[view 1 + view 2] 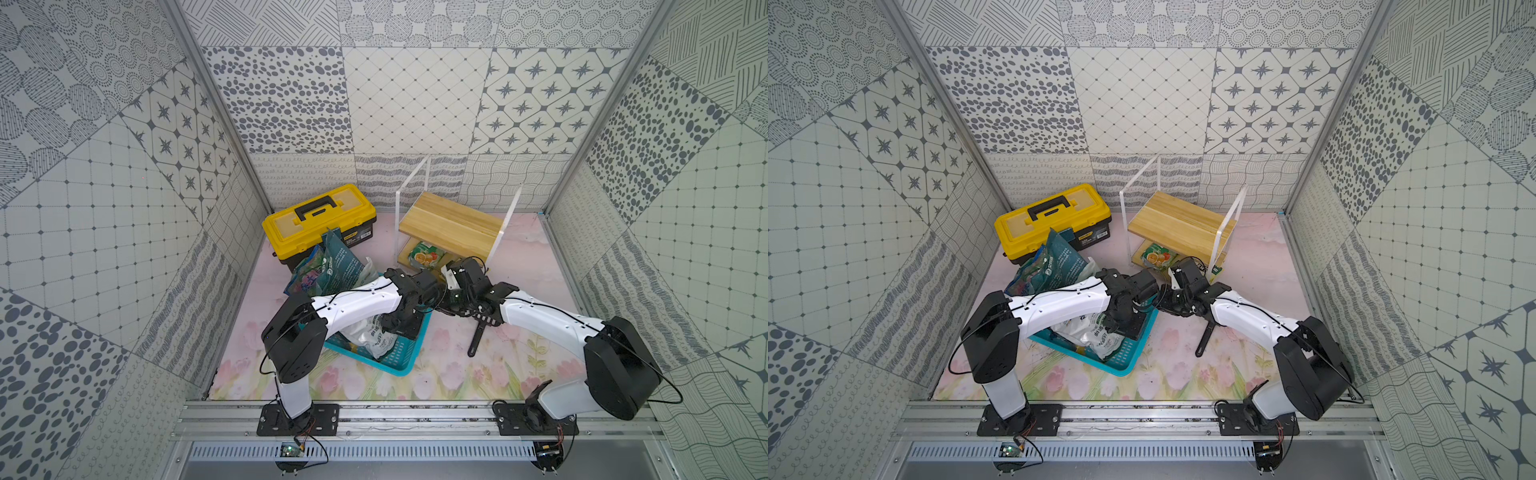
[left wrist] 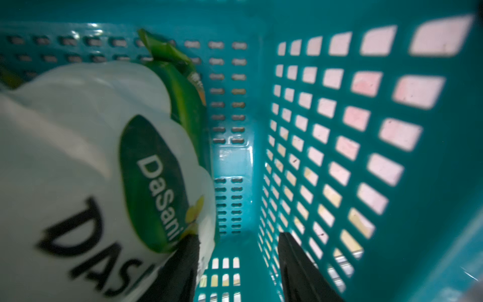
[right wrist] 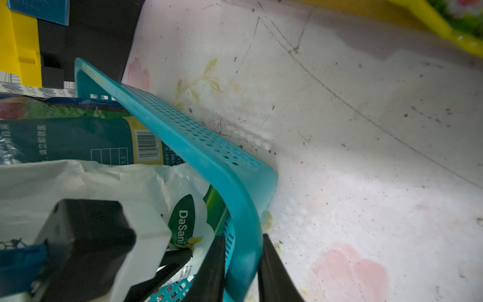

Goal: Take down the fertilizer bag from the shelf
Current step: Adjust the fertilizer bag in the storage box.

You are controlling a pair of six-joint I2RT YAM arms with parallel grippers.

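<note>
The shelf (image 1: 451, 226) (image 1: 1179, 228) stands at the back. On its lower board lies the fertilizer bag (image 1: 424, 255) (image 1: 1158, 255), green with orange fruit, with neither gripper on it. My left gripper (image 2: 237, 235) (image 1: 401, 328) is down inside the teal basket (image 2: 235, 159) (image 1: 399, 365), open, with nothing between its fingers. One finger rests against a white DaSani bag (image 2: 78, 157) (image 3: 104, 177). My right gripper (image 3: 243, 236) (image 1: 436, 305) is part open around the basket's wall (image 3: 209, 146) near a corner, one finger inside and one outside.
A yellow-and-black toolbox (image 1: 320, 220) (image 1: 1054, 216) sits at the back left, close behind the basket. Several other bags (image 1: 332, 266) stick up from the basket's far end. A long black object (image 1: 476, 338) lies on the floral mat, right of the basket.
</note>
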